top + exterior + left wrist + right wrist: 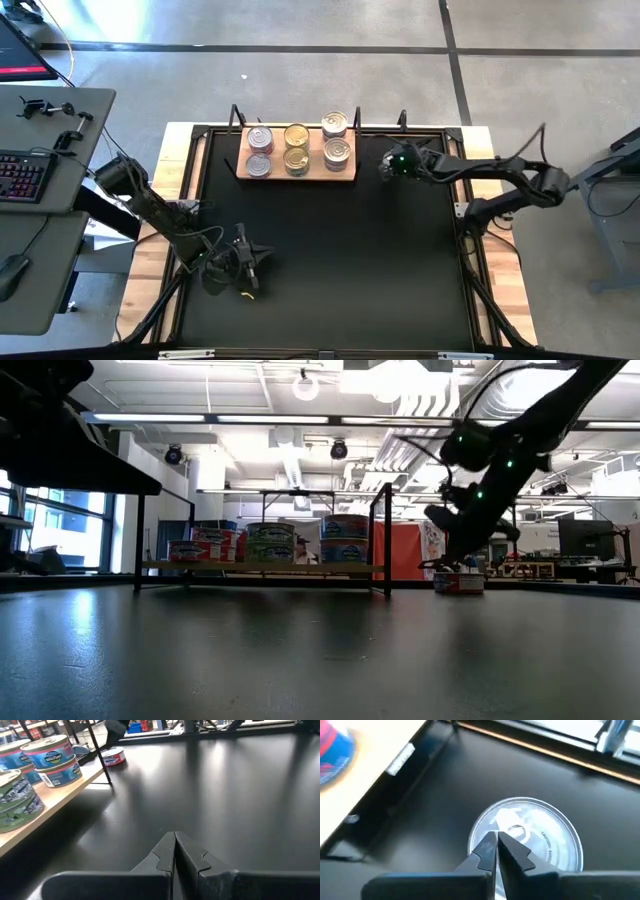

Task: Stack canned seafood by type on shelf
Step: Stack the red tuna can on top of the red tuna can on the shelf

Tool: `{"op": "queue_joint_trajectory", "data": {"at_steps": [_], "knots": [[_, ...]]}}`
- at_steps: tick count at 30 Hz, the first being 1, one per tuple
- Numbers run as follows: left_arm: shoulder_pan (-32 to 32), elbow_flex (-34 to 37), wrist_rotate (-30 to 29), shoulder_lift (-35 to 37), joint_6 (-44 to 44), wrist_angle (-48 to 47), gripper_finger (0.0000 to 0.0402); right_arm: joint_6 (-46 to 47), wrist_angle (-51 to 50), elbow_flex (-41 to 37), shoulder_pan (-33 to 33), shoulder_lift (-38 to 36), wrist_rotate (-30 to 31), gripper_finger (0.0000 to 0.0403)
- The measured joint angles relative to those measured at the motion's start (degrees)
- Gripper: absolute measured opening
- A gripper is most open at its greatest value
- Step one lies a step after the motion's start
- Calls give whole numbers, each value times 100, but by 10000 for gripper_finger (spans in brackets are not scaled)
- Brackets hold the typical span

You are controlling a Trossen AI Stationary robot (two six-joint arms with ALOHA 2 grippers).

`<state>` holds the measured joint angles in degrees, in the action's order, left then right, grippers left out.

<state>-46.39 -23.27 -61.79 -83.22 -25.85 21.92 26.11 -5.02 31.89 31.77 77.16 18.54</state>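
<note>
One loose can sits on the counter at the shelf's 3 o'clock. Right hand closed above its lid, gripping nothing. Left hand closed, empty, at 7 o'clock.

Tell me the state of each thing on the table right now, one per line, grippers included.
Shelf: raised on legs above the black mat, holding cans in three columns.
Cans on the shelf: upright, some stacked two high.
Loose can: upright on the mat beside the shelf, lid up, not gripped.
Right gripper: shut, fingertips just above the loose can's lid.
Left gripper: shut, empty, low over the mat's near side.
</note>
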Motion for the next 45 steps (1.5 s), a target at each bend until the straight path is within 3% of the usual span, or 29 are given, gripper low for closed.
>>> {"op": "queue_joint_trajectory", "data": {"at_steps": [4,8,13,19,24,29,34,38,41,45], "knots": [[65,-2,164,-2,158,216,3,-90,-85,3,102,396,-124,1],[67,-1,220,-2,305,336,3,79,-329,27,-216,540,-494,1],[54,-15,322,-2,553,552,3,726,-683,44,-1227,505,-784,1],[48,-57,425,-2,612,558,3,1888,-433,21,-2974,530,-1099,0],[48,-57,432,-2,708,637,3,2898,256,-16,-4438,807,-242,0],[50,-59,432,-2,1156,981,3,3431,482,690,-5160,1870,617,0],[50,-61,647,-2,1634,1270,3,2424,597,2211,-5130,3216,861,0],[-26,-100,828,19,1657,1223,3,953,590,3655,-4862,4080,553,0],[-181,-179,880,98,1709,1082,3,-219,519,4624,-4677,4589,325,0],[-411,-256,879,284,1693,706,3,-1468,504,5582,-4575,4931,578,0]]}}
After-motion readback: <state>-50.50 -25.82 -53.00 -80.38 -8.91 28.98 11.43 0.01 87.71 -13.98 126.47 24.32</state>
